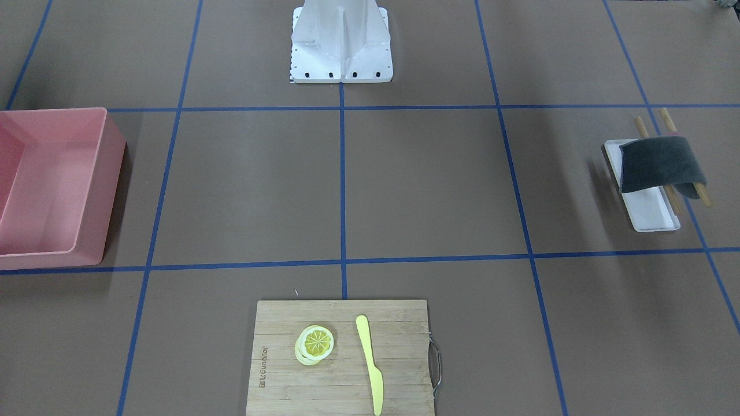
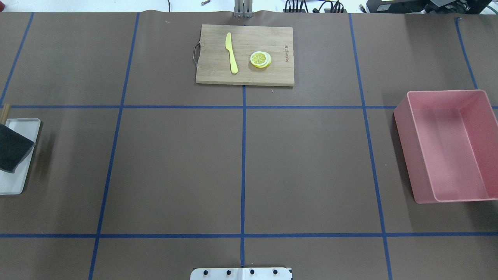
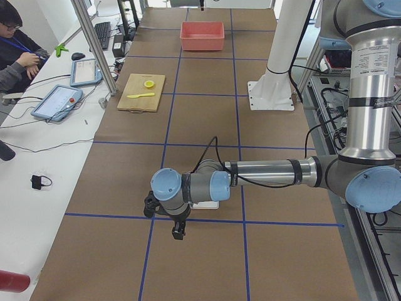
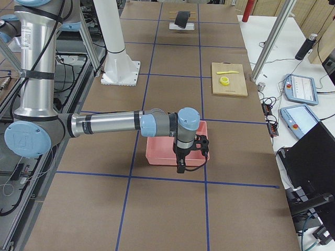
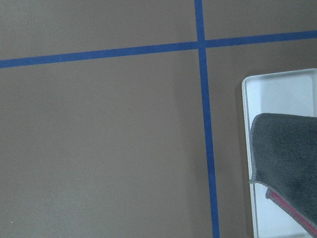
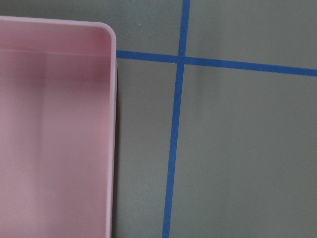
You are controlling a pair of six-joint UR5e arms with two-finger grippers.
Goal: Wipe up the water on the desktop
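The desktop (image 2: 175, 167) is a matte brown surface with a blue tape grid; I see no water on it. A dark grey cloth (image 1: 659, 164) lies folded over wooden sticks on a white tray (image 1: 650, 211) at the robot's left end. It also shows in the left wrist view (image 5: 292, 163). My left gripper (image 3: 178, 232) hangs above the desktop beside that tray, seen only in the exterior left view, so I cannot tell if it is open. My right gripper (image 4: 180, 166) hangs by the pink bin (image 4: 157, 157); I cannot tell its state either.
The pink bin (image 2: 412, 155) stands empty at the robot's right end. A bamboo cutting board (image 2: 268, 76) at the far middle carries a yellow knife (image 2: 231, 52) and a lemon slice (image 2: 260, 59). The white robot base (image 1: 341, 40) stands at the near middle edge.
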